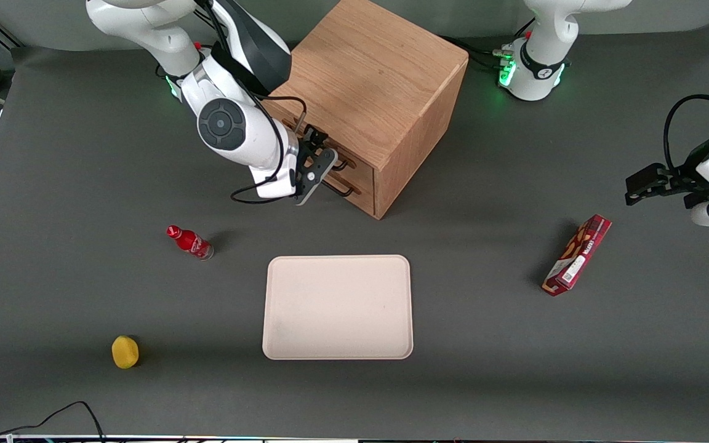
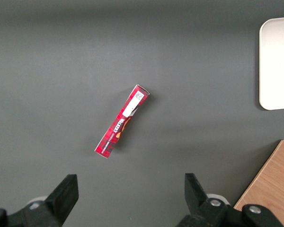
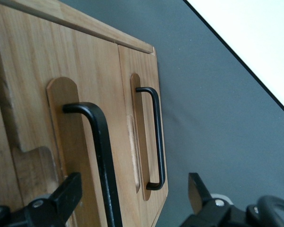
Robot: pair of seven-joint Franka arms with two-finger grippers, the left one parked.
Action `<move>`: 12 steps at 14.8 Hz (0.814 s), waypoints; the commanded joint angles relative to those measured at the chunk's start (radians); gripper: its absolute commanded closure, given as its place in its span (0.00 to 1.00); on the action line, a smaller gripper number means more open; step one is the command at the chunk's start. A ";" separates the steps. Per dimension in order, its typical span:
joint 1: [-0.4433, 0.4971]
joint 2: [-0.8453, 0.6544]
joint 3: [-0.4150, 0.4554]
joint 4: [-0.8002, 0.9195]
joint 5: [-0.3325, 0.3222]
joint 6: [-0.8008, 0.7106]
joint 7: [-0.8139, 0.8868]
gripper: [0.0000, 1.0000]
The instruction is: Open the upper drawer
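The oak cube cabinet [image 1: 373, 80] stands at the back of the table, its two drawers facing the working arm's end. My right gripper [image 1: 316, 167] is right in front of the drawers. In the right wrist view the upper drawer [image 3: 92, 71] has a black wire bar handle [image 3: 102, 156], and this bar runs between my open gripper's [image 3: 132, 191] two fingers [image 3: 68, 194] without either finger touching it. The lower drawer [image 3: 142, 61] and its handle [image 3: 157, 137] lie next to it, nearer the table top. Both drawer fronts look flush.
A beige tray [image 1: 337, 306] lies nearer the front camera than the cabinet. A red bottle [image 1: 189, 242] and a yellow fruit [image 1: 125, 352] lie toward the working arm's end. A red box [image 1: 577, 255] lies toward the parked arm's end.
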 commanded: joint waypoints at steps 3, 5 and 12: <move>0.011 -0.029 0.000 -0.058 -0.009 0.048 -0.016 0.00; 0.016 -0.029 0.000 -0.068 -0.012 0.060 -0.016 0.00; 0.024 -0.013 0.000 -0.090 -0.033 0.100 -0.015 0.00</move>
